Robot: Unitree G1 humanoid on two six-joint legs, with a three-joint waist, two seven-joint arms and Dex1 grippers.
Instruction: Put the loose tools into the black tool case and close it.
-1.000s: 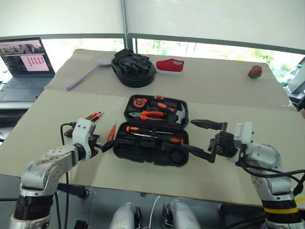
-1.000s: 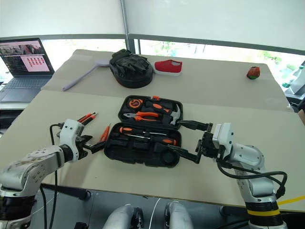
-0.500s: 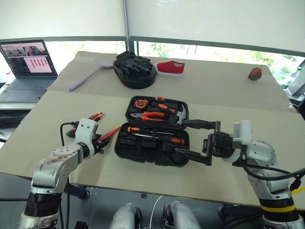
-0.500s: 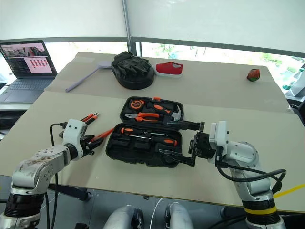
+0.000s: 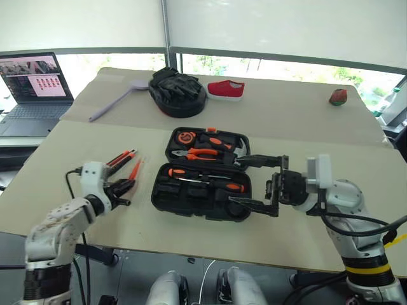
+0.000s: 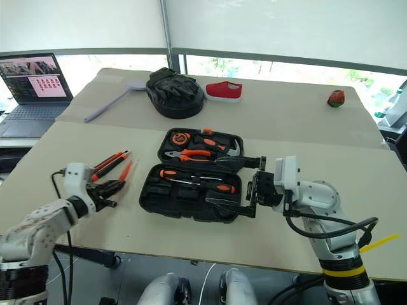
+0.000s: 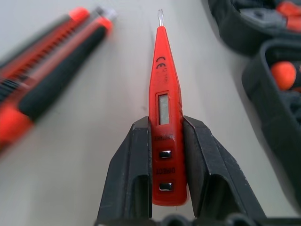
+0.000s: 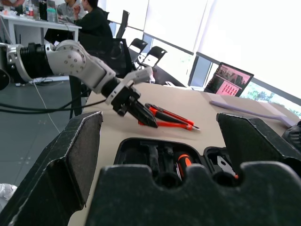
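The left gripper (image 7: 164,155) has its black fingers clamped on the butt end of the small all-orange tester screwdriver (image 7: 164,122), tip pointing away, just left of the open black tool case (image 5: 203,184) on the worktop (image 5: 76,152). The utility knife (image 7: 42,89) lies loose beside it. The right gripper (image 5: 257,181) hangs spread wide, empty, at the case's right edge. Best to carry the screwdriver level over a free moulded slot, lower it flat, and release only once seated.

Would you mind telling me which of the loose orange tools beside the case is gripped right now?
The all-orange tester screwdriver, clamped in the left end effector; the orange-and-black knife lies free on the table.
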